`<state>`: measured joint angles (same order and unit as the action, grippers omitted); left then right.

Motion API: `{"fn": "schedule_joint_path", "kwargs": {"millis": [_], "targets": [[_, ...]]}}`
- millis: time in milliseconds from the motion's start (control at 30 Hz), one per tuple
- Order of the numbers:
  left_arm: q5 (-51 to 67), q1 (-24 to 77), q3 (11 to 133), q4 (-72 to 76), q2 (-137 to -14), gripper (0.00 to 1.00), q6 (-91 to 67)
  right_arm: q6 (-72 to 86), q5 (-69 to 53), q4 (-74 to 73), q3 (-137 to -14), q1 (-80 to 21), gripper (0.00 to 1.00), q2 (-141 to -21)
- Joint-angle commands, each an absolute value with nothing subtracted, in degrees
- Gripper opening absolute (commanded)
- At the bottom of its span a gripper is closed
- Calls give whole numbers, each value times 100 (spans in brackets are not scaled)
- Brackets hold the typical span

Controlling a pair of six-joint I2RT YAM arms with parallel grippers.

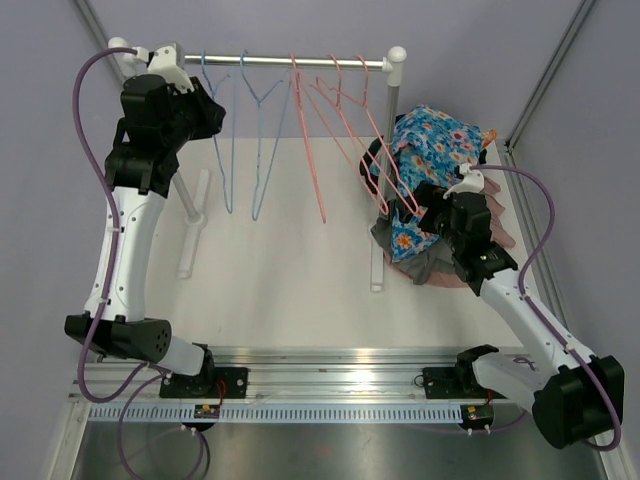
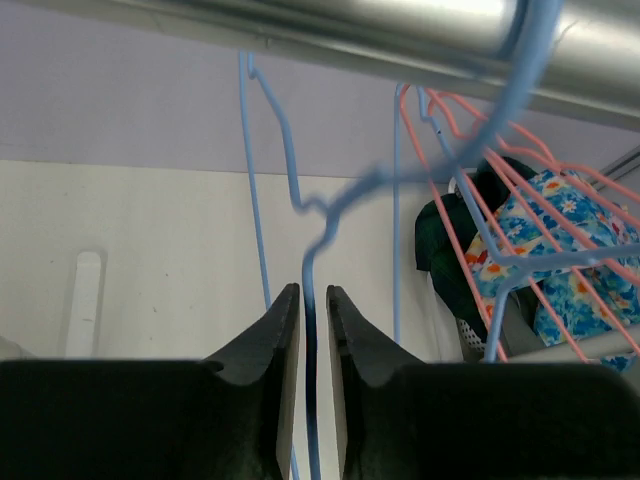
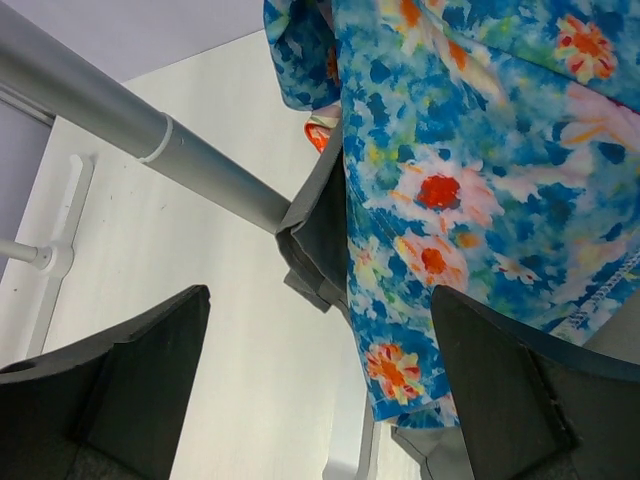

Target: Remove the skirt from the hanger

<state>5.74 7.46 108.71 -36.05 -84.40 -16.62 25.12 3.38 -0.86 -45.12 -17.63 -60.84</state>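
Note:
The blue floral skirt [image 1: 440,135] lies bunched at the right end of the rack, with a pink hanger [image 1: 395,185] crossing its left edge; I cannot tell whether it still hangs on it. My right gripper [image 1: 422,203] is open beside the skirt's lower hem; in the right wrist view [image 3: 320,295] the skirt [image 3: 470,150] hangs between the spread fingers. My left gripper [image 1: 215,120] is up by the rod, slightly open around the wire of an empty blue hanger [image 2: 345,200] in the left wrist view [image 2: 312,290]. The skirt also shows there at right [image 2: 570,200].
The metal rod [image 1: 290,61] carries two blue hangers [image 1: 228,150] and several pink ones [image 1: 320,150]. The rack's right post [image 3: 130,120] stands close to my right gripper. Grey cloth [image 3: 320,230] and other garments [image 1: 430,268] are piled under the skirt. A white rack foot [image 1: 190,240] lies at left.

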Motion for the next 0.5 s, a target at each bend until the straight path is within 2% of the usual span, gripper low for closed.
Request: {"fn": "schedule_joint_path", "kwargs": {"millis": [0,33,100,133,267,300,467], "targets": [[449,817,10724,-3340,-7964,33,-1714,2312,387,-482,-4781,-1793,99,-5732],[422,817,10705,-3409,-7893,50,-1696,2285,404,-544,-4877,-1793,99,-5661],[335,817,10688,-3506,-7674,67,-1600,2189,623,-772,-4992,-1793,99,-5459],[308,817,10696,-3620,-7595,78,-1574,2128,694,-869,-5131,-1802,100,-5397],[194,817,10565,-3928,-7164,89,-1459,1934,1212,-1335,-5510,-1802,99,-5116],[185,817,10469,-3964,-6850,97,-1450,1934,1239,-1510,-5572,-1793,99,-4985],[202,817,8705,-3780,-5496,99,-1564,2240,653,-2038,-5810,-1793,99,-4327]]}}
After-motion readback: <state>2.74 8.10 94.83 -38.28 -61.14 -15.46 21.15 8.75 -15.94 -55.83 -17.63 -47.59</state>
